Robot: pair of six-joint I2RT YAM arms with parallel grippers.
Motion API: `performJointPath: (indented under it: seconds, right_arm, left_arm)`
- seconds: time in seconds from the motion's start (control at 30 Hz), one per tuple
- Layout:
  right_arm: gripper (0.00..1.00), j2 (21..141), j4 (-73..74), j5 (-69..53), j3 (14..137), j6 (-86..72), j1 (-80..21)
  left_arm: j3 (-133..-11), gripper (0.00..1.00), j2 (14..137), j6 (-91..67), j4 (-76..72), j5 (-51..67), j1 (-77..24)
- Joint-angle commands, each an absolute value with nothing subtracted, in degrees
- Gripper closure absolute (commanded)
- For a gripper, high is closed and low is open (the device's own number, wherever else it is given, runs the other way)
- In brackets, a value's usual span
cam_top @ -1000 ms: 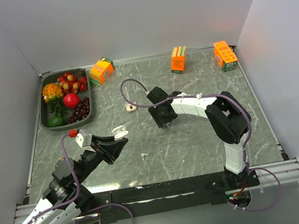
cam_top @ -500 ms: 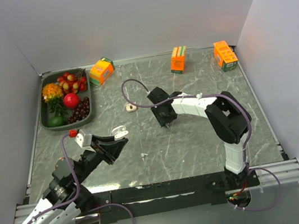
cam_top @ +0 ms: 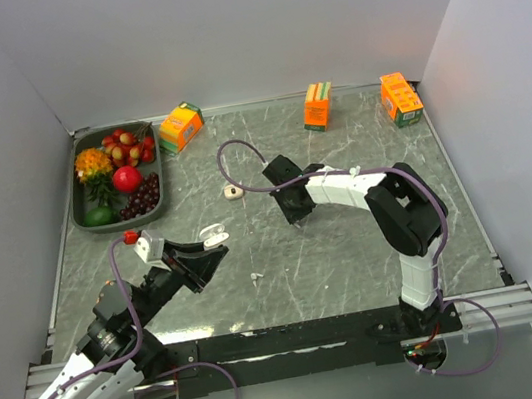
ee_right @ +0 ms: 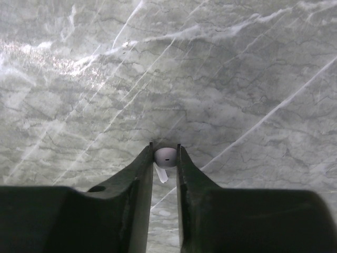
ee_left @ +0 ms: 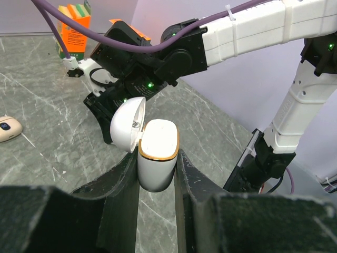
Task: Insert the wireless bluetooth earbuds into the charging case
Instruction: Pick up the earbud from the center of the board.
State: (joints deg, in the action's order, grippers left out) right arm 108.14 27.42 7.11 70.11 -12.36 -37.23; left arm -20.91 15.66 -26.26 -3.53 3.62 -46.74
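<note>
1. Two sets of fingers are mine. My left fingers [ee_left: 157, 161] are pinched narrow on the sides of a white case [ee_left: 157, 153]. Its lid is hinged open, and I hold it up over the near-left part of the worktop [cam_top: 354, 246]
2. My right fingers [ee_right: 165, 153] are narrow, tips down near the middle of the worktop. An earbud [ee_right: 166, 156] fills the gap between them and rests on the surface
3. A second earbud [cam_top: 256, 277] lies loose toward the near edge, well apart from both sets of fingers
4. A small tan object, dark spot at its centre, lies flat closer to the far edge, near my right fingers
5. A tray of fruit [cam_top: 75, 204] sits in the far-left corner, and three orange cartons [cam_top: 317, 106] stand along the far edge
</note>
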Motion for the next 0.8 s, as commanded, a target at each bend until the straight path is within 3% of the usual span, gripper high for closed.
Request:
performJointPath:
  seconds: [0.0, 0.03, 0.13, 0.43, 0.77]
  right_arm:
    - [0.86, 107.06, 27.07, 8.09, 68.73, -13.27, -36.74]
    - [0.94, 106.53, 27.16, 8.09, 68.82, -13.62, -36.74]
    - [1.00, 104.77, 27.77, 8.35, 69.26, -14.15, -36.74]
    - [1.00, 98.36, 28.31, 7.13, 71.02, -18.71, -36.56]
    - [1.00, 74.21, 10.24, 1.25, 64.61, -28.91, -36.56]
  left_arm:
    - [-23.12, 0.99, 16.17, -26.81, -5.01, 3.78, -47.02]
    - [-23.12, 0.99, 16.17, -26.89, -5.10, 3.78, -47.02]
    - [-23.12, 0.99, 16.26, -26.89, -5.01, 3.87, -46.93]
    - [-23.38, 0.99, 16.26, -26.81, -4.83, 3.52, -47.02]
    - [-22.94, 0.99, 18.89, -27.60, -9.30, 2.11, -46.93]
